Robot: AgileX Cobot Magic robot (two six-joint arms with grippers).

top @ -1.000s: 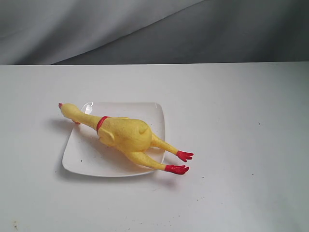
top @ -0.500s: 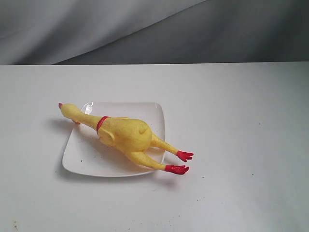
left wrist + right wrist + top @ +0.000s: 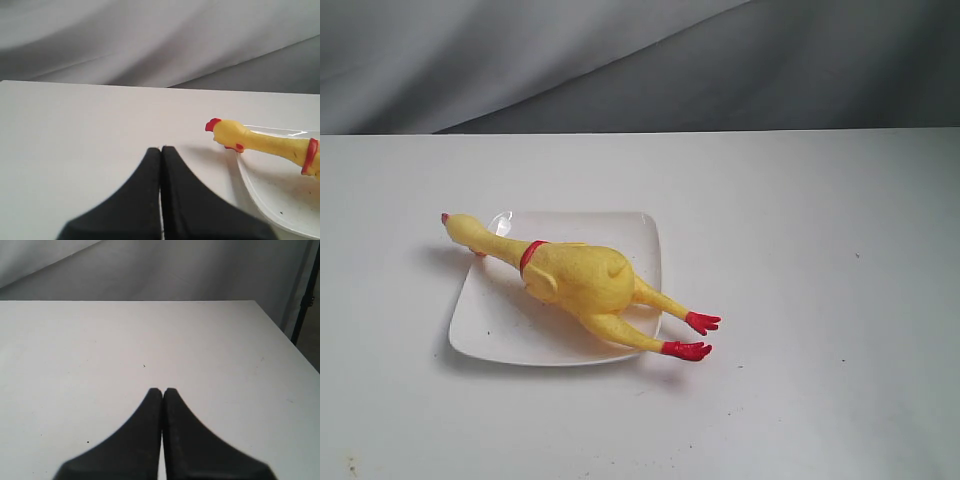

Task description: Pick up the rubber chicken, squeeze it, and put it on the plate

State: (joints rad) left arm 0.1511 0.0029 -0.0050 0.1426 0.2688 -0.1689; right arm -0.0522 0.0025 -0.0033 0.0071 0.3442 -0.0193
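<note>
The yellow rubber chicken (image 3: 582, 282) lies diagonally across the white square plate (image 3: 495, 335). Its head overhangs the plate's far left corner and its red feet stick out past the near right edge. In the left wrist view the chicken's head and neck (image 3: 250, 141) and the plate's rim (image 3: 250, 185) show at one side. My left gripper (image 3: 161, 149) is shut with nothing in it, over bare table short of the chicken's head. My right gripper (image 3: 162, 390) is shut and empty over bare table. Neither gripper shows in the exterior view.
The white table (image 3: 800, 230) stretches around the plate, its far edge meeting a grey cloth backdrop (image 3: 620, 60). In the right wrist view the table's side edge (image 3: 287, 337) and a dark stand leg (image 3: 302, 300) show.
</note>
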